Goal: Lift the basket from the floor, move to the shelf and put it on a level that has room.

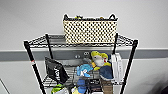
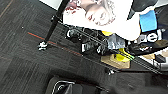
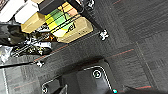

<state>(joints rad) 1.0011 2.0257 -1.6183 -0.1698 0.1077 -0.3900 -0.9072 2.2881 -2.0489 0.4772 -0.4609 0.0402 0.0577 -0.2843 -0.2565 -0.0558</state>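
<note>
- The basket [image 1: 90,28], cream woven with a dark rim and two small dark loop handles, stands upright on the top level [image 1: 53,41] of the shelf [image 1: 31,60], toward the right half of that tier and back against the pale wall [image 1: 30,17].
- The wire grid to the basket's left is bare.
- On the tier below sit a yellow-and-white plush toy [image 1: 98,58], a blue plush toy [image 1: 83,70], a black bag with white print [image 1: 56,71] and a white box [image 1: 116,66] standing on end by the right posts.
- In the left wrist view, a black post ends in a small caster wheel [image 2: 42,45] on the floor [image 2: 22,67], dark grey carpet crossed by a thin red line.
- In the right wrist view, a tan cardboard box [image 3: 75,31] lies on the rack's lowest tier, near another caster [image 3: 103,34].
- Both pincers are spread wide open.
</note>
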